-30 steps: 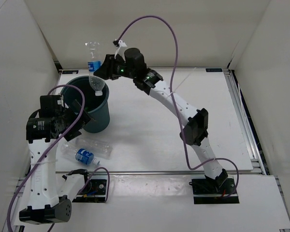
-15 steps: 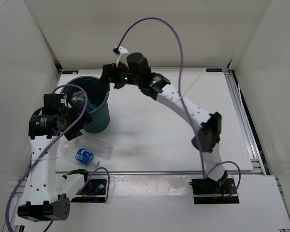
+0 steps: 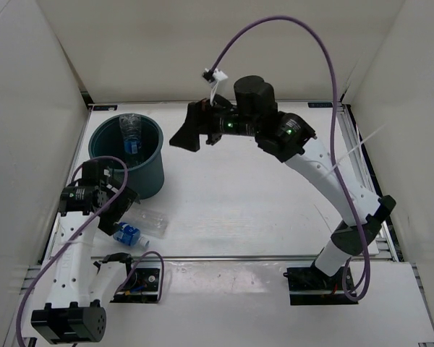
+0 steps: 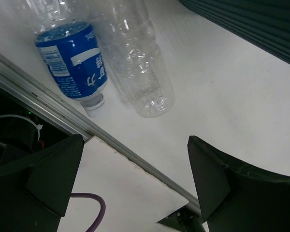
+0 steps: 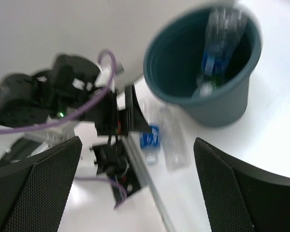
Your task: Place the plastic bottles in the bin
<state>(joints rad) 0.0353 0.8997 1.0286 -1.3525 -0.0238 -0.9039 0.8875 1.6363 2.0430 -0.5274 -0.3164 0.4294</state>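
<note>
Right gripper [image 3: 184, 137], jaws spread and empty, now withdrawn rightward from the bin [image 3: 150, 181] (clear bottle [image 3: 132, 134] now inside); left gripper [image 4: 135, 140], likewise spread, lowered above a blue-labelled bottle [image 4: 72, 60].

The bin [image 3: 150, 184] shows finely ribbed dark teal plastic with a dull sheen. The blue-labelled bottle [image 4: 72, 58] and the bare bottle [image 4: 137, 67] are thin, crinkled clear plastic, and the label is glossy. The table [image 4: 222, 96] looks matt white, its rail [image 4: 43, 104] brushed metal. The right gripper [image 5: 137, 142] has black, mesh-textured pads [image 5: 43, 183].

White table [image 3: 239, 202], aluminium edge rail [image 3: 239, 258]
</note>
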